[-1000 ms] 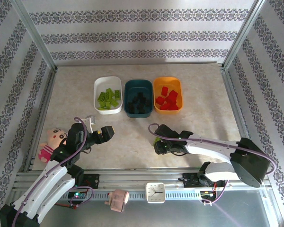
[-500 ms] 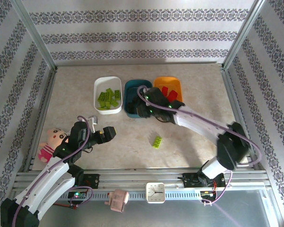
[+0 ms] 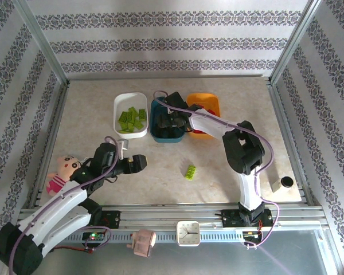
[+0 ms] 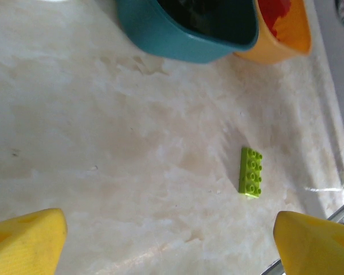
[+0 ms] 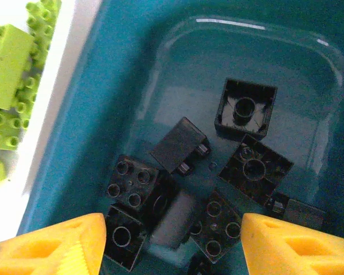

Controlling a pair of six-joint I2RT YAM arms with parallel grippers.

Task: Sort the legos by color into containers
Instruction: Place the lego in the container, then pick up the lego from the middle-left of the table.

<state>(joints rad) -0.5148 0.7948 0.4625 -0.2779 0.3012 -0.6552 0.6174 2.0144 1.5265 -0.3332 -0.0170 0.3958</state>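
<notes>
Legos (image 3: 132, 119) are sorted: green in white tub (image 3: 116, 114), black in teal tub (image 3: 153, 123), red in orange tub (image 3: 217, 106). One green lego (image 3: 190, 172) is left on table (image 3: 246, 114), nearer. Over teal tub, right gripper (image 5: 172, 229) is spread, empty. Near-left, left gripper (image 3: 139, 162) is spread, empty.

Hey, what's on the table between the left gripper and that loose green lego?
Nothing. Only bare marbled tabletop separates the open left gripper from the green lego, as the left wrist view shows.
</notes>
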